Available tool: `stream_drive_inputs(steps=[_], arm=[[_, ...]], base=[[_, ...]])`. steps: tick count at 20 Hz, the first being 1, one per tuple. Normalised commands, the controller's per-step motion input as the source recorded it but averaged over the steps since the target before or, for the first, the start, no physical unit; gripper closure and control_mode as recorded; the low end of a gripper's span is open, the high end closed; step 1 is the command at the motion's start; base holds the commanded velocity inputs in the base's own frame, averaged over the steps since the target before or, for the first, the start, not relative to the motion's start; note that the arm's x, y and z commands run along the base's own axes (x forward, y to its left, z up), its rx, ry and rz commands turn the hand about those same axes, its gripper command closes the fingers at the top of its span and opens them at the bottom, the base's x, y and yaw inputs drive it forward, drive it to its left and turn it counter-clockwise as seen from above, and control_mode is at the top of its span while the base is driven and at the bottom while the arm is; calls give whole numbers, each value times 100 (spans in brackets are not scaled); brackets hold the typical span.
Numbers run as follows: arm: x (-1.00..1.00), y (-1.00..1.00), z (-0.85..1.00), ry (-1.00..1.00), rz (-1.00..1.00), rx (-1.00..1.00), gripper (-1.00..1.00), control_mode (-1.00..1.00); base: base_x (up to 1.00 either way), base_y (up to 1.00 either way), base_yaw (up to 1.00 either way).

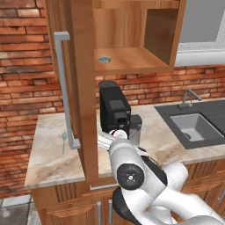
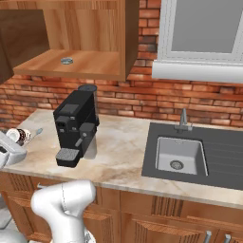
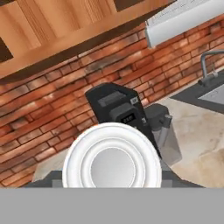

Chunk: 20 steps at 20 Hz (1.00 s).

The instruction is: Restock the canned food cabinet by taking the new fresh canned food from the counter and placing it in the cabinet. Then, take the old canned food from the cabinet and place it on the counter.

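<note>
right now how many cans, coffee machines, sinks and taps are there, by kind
tilted red and white can, held in the fingers: 1
flat grey tin on the cabinet shelf: 1
black coffee machine: 1
sink: 1
tap: 1
total: 5

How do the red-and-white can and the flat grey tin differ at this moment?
The red-and-white can is taller, coloured and held tilted in the tool above the counter; the flat grey tin is low, dull metal, and sits upright on the cabinet shelf, untouched. Both are round with rimmed lids.
</note>
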Motion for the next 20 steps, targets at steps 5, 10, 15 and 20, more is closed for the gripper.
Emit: stream_drive_inputs(steps=[5, 10, 15, 20], arm=[[-30, -34, 100, -14, 0, 0, 100, -100], [-16, -62, 100, 5, -2, 0, 100, -100], [15, -78, 100, 30, -4, 0, 100, -100], [60, -66, 92, 45, 2, 0, 100, -100]], base=[[0, 0, 0], [0, 0, 0], [0, 0, 0], [0, 0, 0]])
